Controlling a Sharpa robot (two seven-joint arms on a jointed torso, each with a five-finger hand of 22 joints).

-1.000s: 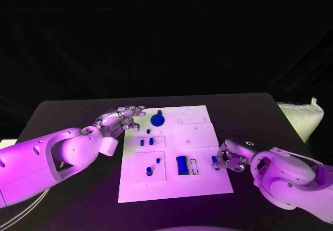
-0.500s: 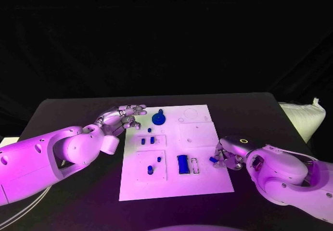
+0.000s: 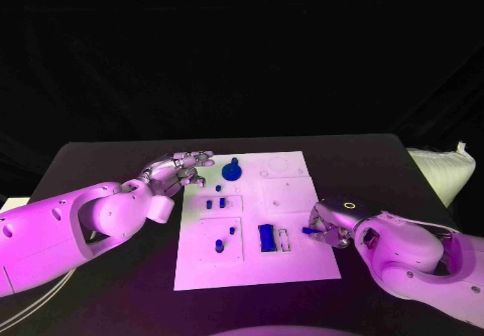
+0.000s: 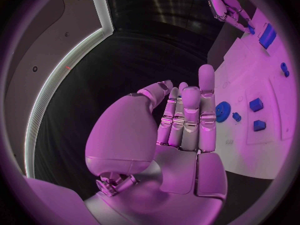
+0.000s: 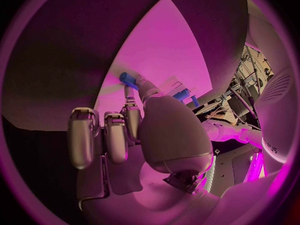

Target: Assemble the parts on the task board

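The white task board (image 3: 292, 269) lies mid-table. My right hand (image 3: 331, 225) is at the board's right edge and pinches a small blue part (image 3: 310, 230) between thumb and finger; the right wrist view shows that blue part (image 5: 128, 78) at the fingertips over the board (image 5: 159, 50). On the board are a blue gear (image 3: 232, 171), a blue block (image 3: 266, 238) beside an empty slot (image 3: 285, 240), and several small blue pegs (image 3: 219, 245). My left hand (image 3: 180, 170) hovers at the board's far left corner, holding nothing, its fingers (image 4: 190, 117) extended beside the gear (image 4: 222, 108).
The black table (image 3: 111, 280) surrounds the board. A white bag (image 3: 438, 171) sits off the table's right side. Empty recesses (image 3: 280, 168) mark the board's far right part.
My right hand has edged slightly toward the board with the blue part pinched in it. The left hand has stayed in place.
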